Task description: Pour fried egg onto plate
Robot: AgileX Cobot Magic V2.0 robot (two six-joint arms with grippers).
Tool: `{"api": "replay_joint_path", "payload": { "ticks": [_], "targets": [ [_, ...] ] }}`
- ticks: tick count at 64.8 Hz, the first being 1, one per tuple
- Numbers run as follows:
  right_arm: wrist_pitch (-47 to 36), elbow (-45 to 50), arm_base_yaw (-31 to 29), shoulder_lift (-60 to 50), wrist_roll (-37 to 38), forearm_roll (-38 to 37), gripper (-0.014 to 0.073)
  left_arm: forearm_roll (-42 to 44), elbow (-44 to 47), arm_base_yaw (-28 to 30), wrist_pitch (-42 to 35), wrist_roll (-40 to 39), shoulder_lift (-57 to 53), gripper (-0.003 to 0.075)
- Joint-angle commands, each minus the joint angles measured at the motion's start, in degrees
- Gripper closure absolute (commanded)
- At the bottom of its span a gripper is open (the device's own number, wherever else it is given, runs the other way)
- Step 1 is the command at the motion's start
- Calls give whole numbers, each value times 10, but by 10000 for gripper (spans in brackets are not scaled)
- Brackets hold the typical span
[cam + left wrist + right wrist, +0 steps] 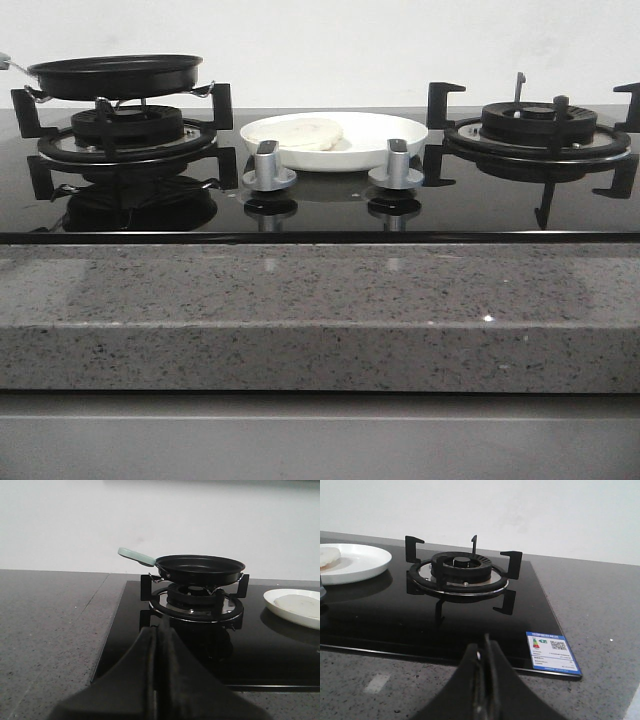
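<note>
The fried egg (305, 133) lies pale cream side up on the left part of the white plate (385, 130), which sits on the glass hob between the two burners. Egg (299, 605) and plate (285, 611) also show in the left wrist view, and the egg (327, 556) and plate (362, 562) in the right wrist view. The black frying pan (115, 76) rests empty on the left burner, its pale green handle (136, 556) pointing left. My left gripper (159, 630) is shut and empty, in front of the left burner. My right gripper (484, 647) is shut and empty, in front of the right burner.
The right burner (538, 125) with its black pan supports stands bare. Two silver knobs (268, 165) (397, 163) stand in front of the plate. A grey speckled counter (320, 310) runs along the hob's front. A blue label (551, 651) sticks to the hob's right front corner.
</note>
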Motion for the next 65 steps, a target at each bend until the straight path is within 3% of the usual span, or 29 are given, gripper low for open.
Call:
{"api": "replay_joint_path", "payload": {
  "ticks": [1,15,65],
  "targets": [
    [-62,-1,-6,-12,-4,-6,660,-6,3,-4,-50,1,-11,739],
    [-60,0,-33,-12,-4,-6,660,-6,3,-4,-50,1,-9,739],
    [-38,0,-34,-12,20,-31,660,-6,3,-4,-50,1,-9,739]
  ]
}}
